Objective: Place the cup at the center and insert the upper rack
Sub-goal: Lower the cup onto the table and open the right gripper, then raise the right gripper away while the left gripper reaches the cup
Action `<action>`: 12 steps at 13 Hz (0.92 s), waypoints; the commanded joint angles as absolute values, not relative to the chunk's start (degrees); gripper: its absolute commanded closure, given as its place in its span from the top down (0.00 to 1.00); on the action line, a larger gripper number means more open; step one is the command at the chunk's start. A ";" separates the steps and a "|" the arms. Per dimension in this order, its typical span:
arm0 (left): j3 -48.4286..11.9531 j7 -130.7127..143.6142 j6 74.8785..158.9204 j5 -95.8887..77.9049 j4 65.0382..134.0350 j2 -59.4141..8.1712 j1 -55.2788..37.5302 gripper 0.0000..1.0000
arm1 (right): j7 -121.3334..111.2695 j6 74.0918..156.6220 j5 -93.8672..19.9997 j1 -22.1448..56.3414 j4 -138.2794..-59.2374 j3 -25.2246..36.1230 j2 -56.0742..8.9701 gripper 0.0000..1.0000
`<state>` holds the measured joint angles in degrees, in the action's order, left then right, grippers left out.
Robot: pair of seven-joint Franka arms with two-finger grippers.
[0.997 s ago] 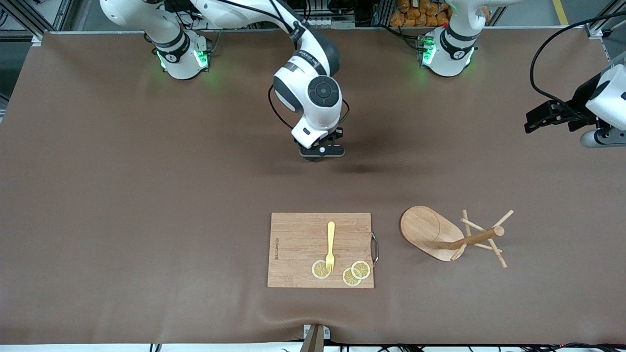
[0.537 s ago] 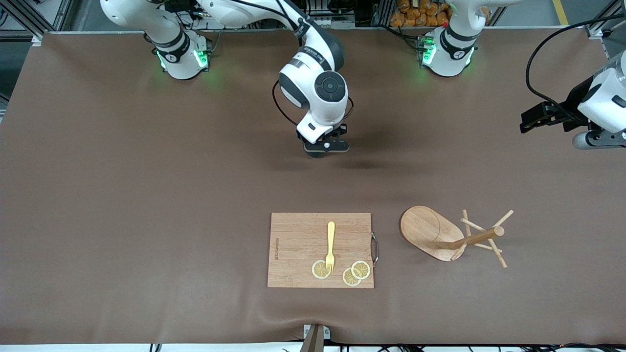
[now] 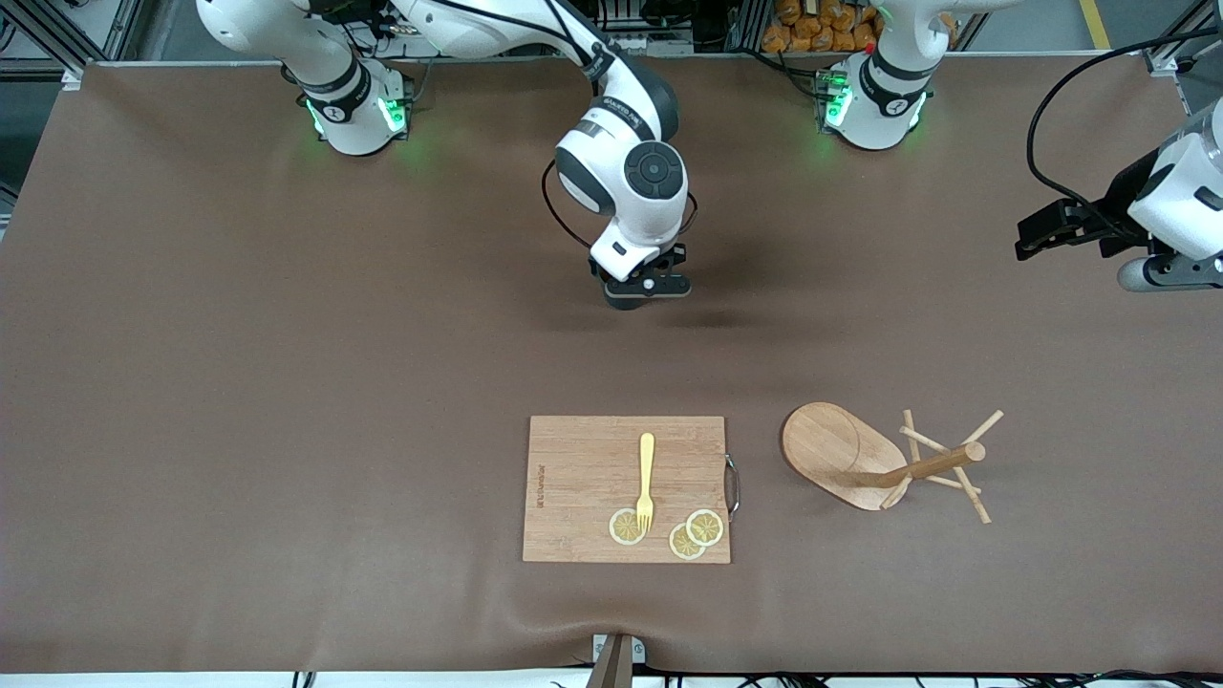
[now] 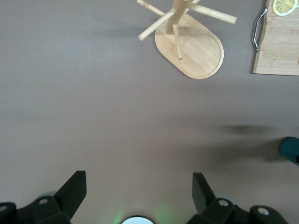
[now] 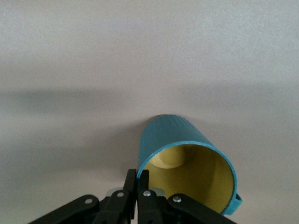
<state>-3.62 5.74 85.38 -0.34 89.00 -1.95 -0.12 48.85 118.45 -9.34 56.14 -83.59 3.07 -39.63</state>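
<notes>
We see the light wooden mug tree [image 3: 884, 461] standing on its oval base near the rectangular wooden cutting board [image 3: 626, 488], toward the left arm's end. The right gripper [image 5: 138, 179], over the table's middle, pinches the ribbed teal cup's [image 5: 187, 163] rim; its handle is cut off. The left gripper [image 4: 138, 191] waits, spread wide, with nothing between its fingers.

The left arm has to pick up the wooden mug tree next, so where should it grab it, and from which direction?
Probably the central post, from above. The upper rack stands on its oval base, so the post rises clear. Come down between the thin angled pegs. The left gripper is open, off to the side.
</notes>
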 commanded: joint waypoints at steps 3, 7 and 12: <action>-5.36 5.80 84.99 0.79 89.56 -1.23 -0.26 1.00 | 49.83 118.12 -10.28 57.13 -81.39 3.96 -41.31 0.00; -7.11 7.11 84.55 0.79 89.21 -0.88 -0.18 1.00 | 50.01 121.20 -10.37 56.78 -81.56 3.96 -41.40 0.53; -11.41 15.10 83.50 0.79 89.12 -0.62 -0.18 1.00 | 48.78 120.42 -10.54 55.12 -81.39 3.96 -38.07 1.00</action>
<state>-9.69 12.63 84.92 -0.34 89.00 -1.65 -0.24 49.03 121.42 -9.34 56.12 -82.05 3.65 -40.24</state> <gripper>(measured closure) 0.000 0.225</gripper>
